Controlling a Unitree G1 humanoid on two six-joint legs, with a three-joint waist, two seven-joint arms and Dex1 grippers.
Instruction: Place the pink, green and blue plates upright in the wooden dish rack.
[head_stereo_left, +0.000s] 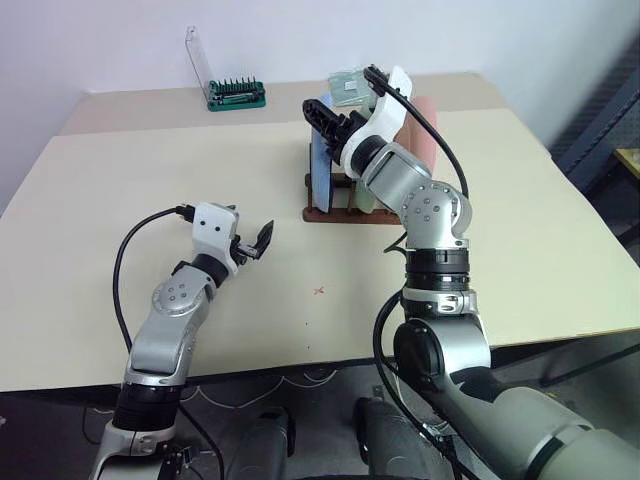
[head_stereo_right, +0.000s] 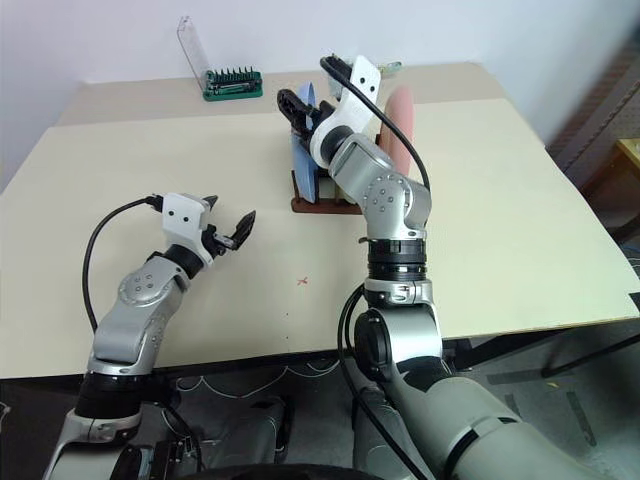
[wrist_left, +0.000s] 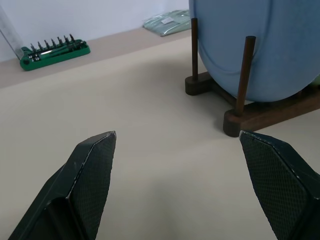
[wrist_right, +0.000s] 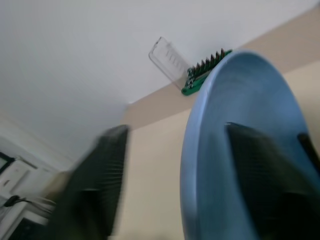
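I judge the task nearly finished: all three plates stand on edge in the wooden dish rack (head_stereo_left: 345, 212) on the far half of the surface (head_stereo_left: 150, 200). The blue plate (head_stereo_right: 303, 150) fills the rack's left-end slot, the green plate (head_stereo_left: 362, 200) shows low in the middle behind my right arm, and the pink plate (head_stereo_right: 400, 125) stands at the rack's right end. My right gripper (head_stereo_left: 330, 118) sits at the blue plate's top rim, fingers spread to either side of it, so I read it as letting go. My left gripper (head_stereo_left: 262, 240) hangs open and empty, well short of the rack on its left. What remains, I think, is pulling the right arm clear.
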